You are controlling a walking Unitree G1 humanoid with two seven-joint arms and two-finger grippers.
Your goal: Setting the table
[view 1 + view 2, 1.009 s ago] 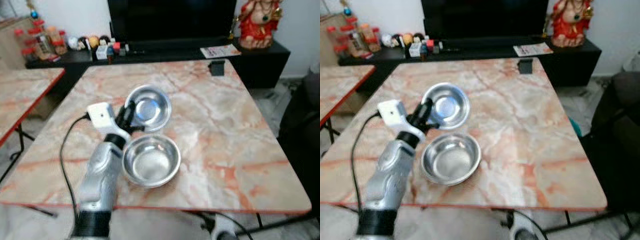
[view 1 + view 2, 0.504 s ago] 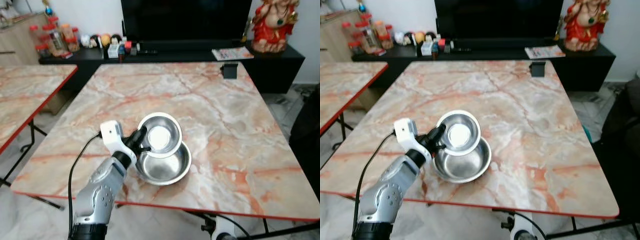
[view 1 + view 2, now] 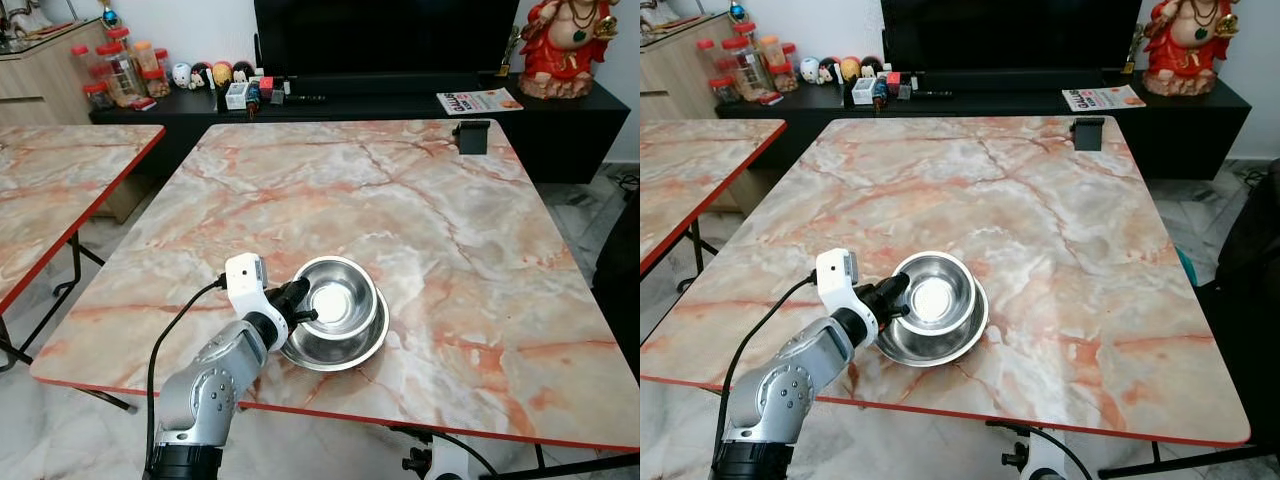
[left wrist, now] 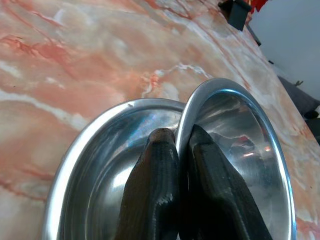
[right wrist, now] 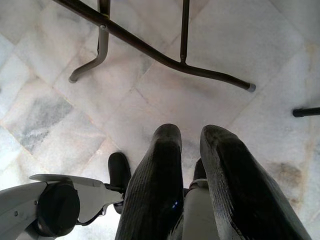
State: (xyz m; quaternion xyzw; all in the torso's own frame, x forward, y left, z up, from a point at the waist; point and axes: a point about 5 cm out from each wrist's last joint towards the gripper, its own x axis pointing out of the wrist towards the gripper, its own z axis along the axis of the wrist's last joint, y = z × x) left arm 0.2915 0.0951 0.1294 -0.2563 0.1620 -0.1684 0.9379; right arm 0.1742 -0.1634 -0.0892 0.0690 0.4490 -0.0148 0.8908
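Observation:
Two steel bowls sit near the front edge of the marble table (image 3: pixel 400 200). The lower bowl (image 3: pixel 352 354) rests flat on it. The upper bowl (image 3: pixel 342 297) is held tilted just above the lower one. My left gripper (image 3: pixel 298 301) comes in from the left and is shut on the upper bowl's near rim. In the left wrist view one of the fingers (image 4: pixel 155 165) is outside that rim and the other inside the upper bowl (image 4: pixel 245 145), with the lower bowl (image 4: pixel 95 150) beneath. My right gripper (image 5: pixel 192 137) hangs over the tiled floor, its fingers slightly apart and holding nothing.
A small black object (image 3: pixel 473 135) stands at the table's far right corner. A second marble table (image 3: pixel 60 190) is at the left. Behind is a black TV stand (image 3: pixel 380 100) with jars, a magazine and a red statue. Black table legs (image 5: pixel 150 50) cross the floor.
The camera has shifted. My left gripper has brought the upper bowl from beyond the lower bowl down over it, where it is still held tilted.

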